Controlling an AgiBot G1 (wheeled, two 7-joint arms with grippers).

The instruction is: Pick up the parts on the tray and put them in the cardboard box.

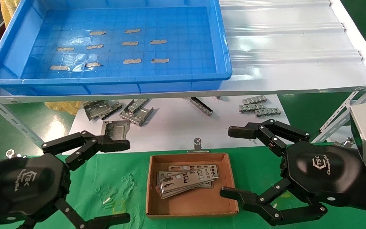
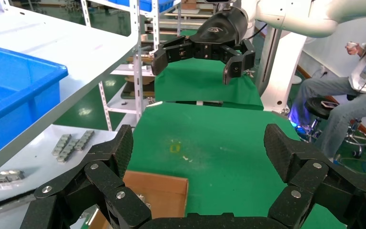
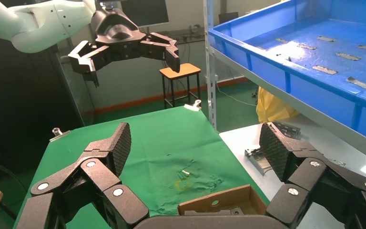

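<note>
Now four parts point(image 1: 186, 182) lie stacked in the cardboard box point(image 1: 192, 208); the tray point(image 1: 106, 82) holds ten tape strips point(image 1: 132, 61); left gripper point(image 1: 124, 181) and right gripper point(image 1: 229, 162) both gape wide, gripping nothing.

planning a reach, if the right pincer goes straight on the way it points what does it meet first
Nothing close. The open right pincer points across the green cloth toward the left pincer, which hangs higher in its wrist view. The box lies below its line. Depth is unclear.

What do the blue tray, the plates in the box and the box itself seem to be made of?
The tray looks like moulded plastic: uniform bright blue, glossy, with a grid-patterned floor. The plates appear to be thin sheet metal: silver-grey, dull sheen, punched with rectangular cut-outs. The box looks like plain brown cardboard, matte, with low folded walls.
</note>
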